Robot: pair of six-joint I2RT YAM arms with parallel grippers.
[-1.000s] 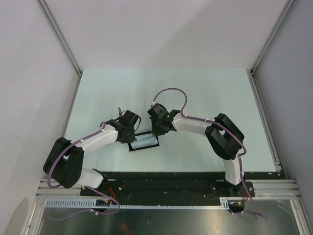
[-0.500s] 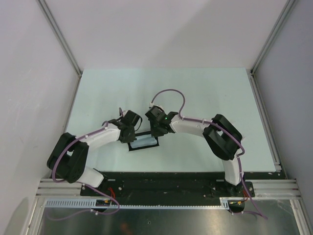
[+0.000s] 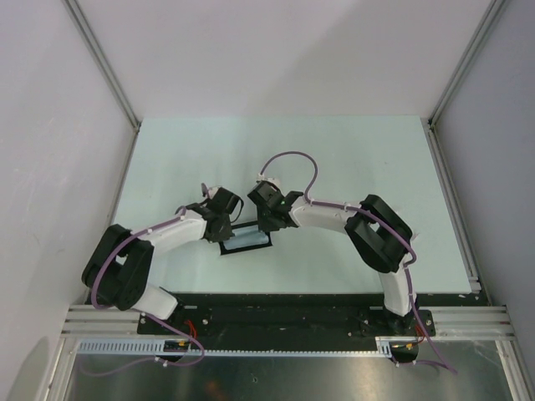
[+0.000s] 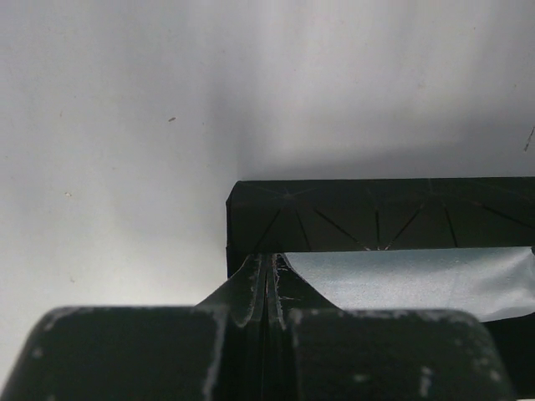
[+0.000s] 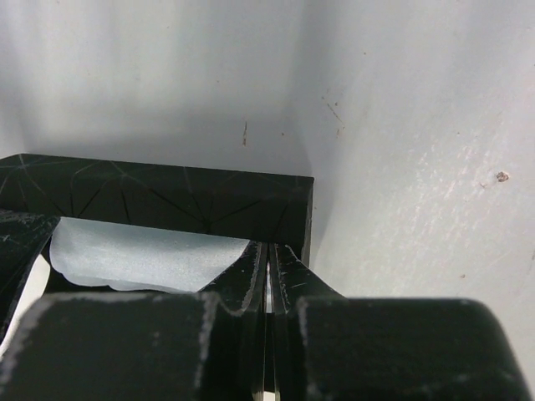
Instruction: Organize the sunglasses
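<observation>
Our left gripper (image 4: 267, 266) and right gripper (image 5: 267, 251) are pinched shut at the open black case (image 4: 376, 213). The blue cloth (image 4: 418, 280) lies inside. We cannot see the sunglasses. Closing looks left.

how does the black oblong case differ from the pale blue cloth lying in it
Colour: the black oblong case is dark with fine creased lines, while the pale blue cloth is light and plain.
Shape: the case has straight edges and sharp corners; the cloth's edge curves softly.
Pose: the case's wall stands up around the cloth, which lies flat within it.
Both rest at one spot on the table.
</observation>
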